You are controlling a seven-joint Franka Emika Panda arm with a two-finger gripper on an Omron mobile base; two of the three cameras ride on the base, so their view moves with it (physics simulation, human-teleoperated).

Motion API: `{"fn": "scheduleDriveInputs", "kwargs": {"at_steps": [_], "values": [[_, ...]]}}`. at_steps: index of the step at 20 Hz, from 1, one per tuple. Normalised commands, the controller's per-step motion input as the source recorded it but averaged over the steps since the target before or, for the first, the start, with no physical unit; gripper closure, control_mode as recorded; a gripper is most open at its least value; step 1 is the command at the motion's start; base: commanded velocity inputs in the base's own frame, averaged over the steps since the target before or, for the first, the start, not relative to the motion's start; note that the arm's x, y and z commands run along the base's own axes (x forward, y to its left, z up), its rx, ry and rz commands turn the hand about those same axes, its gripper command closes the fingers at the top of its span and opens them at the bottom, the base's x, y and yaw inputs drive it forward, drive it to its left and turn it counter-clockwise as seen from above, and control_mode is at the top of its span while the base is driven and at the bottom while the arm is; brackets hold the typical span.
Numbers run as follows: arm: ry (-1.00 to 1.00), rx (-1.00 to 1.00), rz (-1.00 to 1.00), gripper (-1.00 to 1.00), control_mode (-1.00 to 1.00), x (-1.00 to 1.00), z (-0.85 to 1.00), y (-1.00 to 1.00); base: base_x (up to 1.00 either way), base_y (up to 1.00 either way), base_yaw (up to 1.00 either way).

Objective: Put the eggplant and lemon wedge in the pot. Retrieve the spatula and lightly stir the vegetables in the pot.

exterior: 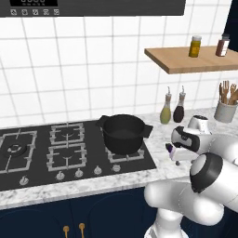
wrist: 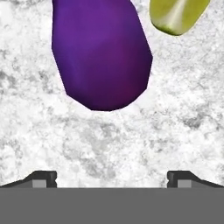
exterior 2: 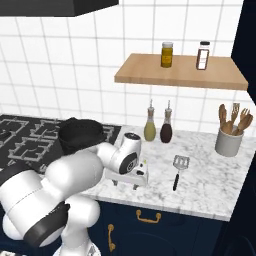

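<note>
We see end effector point(wrist: 112, 177) spread wide, low over table point(wrist: 131, 140). Eggplant point(wrist: 100, 52) lies ahead, beside lemon wedge point(wrist: 177, 15). Eggplant probably light, firm, slippery; we grip across middle.

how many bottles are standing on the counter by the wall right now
2: a yellow-green bottle and a dark bottle stand side by side against the tiles, right of the pot. Two jars, amber and brown, sit on the shelf, not the counter.
</note>
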Motion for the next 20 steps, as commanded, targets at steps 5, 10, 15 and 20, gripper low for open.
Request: {"fn": "scheduleDriveInputs", "kwargs": {"at_steps": [5, 10, 15, 20], "values": [[0.0, 0.0, 0.0, -1.0, -1.0, 0.17, -0.11, 0.0, 0.0, 0.0, 0.0], [-0.03, 0.0, 0.0, -1.0, -1.0, 0.3, 0.0, 0.0, 0.0, 0.0, 0.0], [0.0, 0.0, 0.0, -1.0, -1.0, 0.39, 0.0, 0.0, 0.0, 0.0, 0.0], [0.0, 0.0, 0.0, -1.0, -1.0, 0.36, 0.0, 0.0, 0.0, 0.0, 0.0]]}}
